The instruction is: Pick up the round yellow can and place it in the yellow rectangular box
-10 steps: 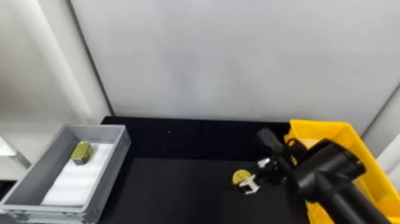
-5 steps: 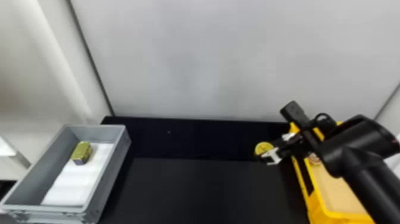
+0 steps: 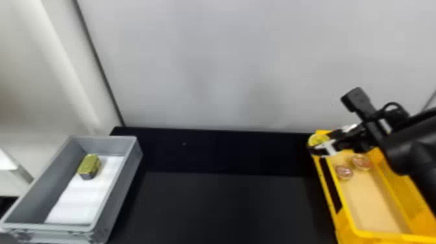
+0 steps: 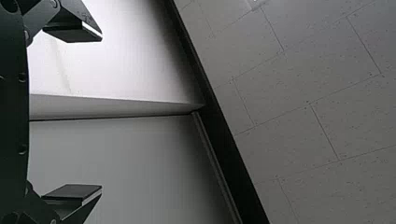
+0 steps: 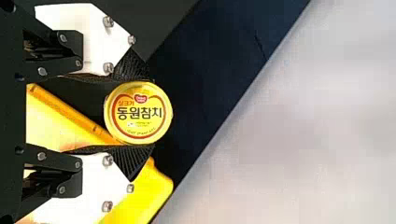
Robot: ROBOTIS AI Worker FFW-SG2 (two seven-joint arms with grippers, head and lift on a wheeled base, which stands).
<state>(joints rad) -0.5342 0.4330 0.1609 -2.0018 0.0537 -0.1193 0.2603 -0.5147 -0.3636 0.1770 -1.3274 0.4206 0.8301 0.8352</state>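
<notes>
In the head view, the right gripper holds the can at the far left corner of the yellow box; how high it is over the rim, I cannot tell. The same view gives the inside of this box, where two round tins lie near its far end. It gives also the grey box on the left of the black table, with a gold block beside the white sheet, partly upon it. The right wrist view tells more about the grip: the jaws of the right gripper are closed on the can from two opposite sides, and its round lid, with a red line, faces the camera. From the left wrist view, one learns that the left gripper has its jaws wide apart, before pale panels and a dark strip.
</notes>
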